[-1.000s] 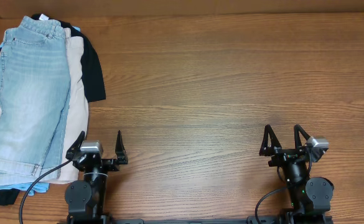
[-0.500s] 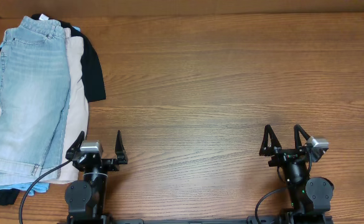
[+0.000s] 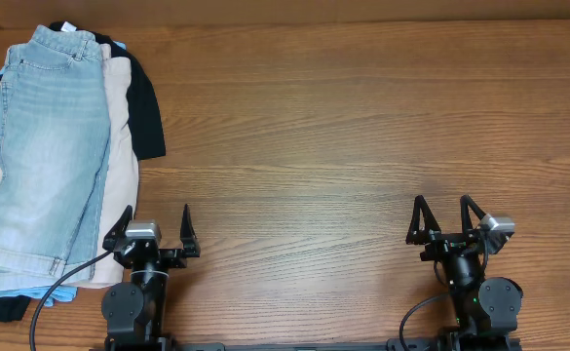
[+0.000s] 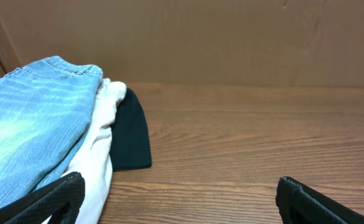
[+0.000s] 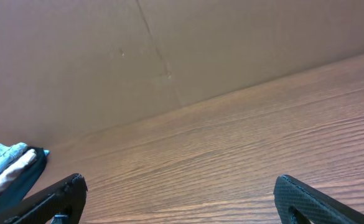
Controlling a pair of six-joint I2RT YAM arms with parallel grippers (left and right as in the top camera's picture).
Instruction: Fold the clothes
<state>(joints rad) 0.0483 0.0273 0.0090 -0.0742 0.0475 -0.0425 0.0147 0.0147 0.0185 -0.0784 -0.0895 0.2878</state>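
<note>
I am holding my left gripper (image 3: 157, 211) and right gripper (image 3: 441, 201) spread wide and empty at the near edge of the table (image 3: 362, 127). The clothes are lying stacked along its left side: jeans (image 3: 46, 146) on top, a cream garment (image 3: 121, 146) and a black garment (image 3: 148, 107) beneath. I am judging the folding not yet begun, with every piece awaiting handling. I am finding no legible brand, label or writing.

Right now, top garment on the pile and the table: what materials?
Top garment: looks like light-wash denim, faded blue, stitched seams, rolled hem. Table: wood or wood-look laminate, brown grain lines, fairly matte; cannot tell which.
</note>
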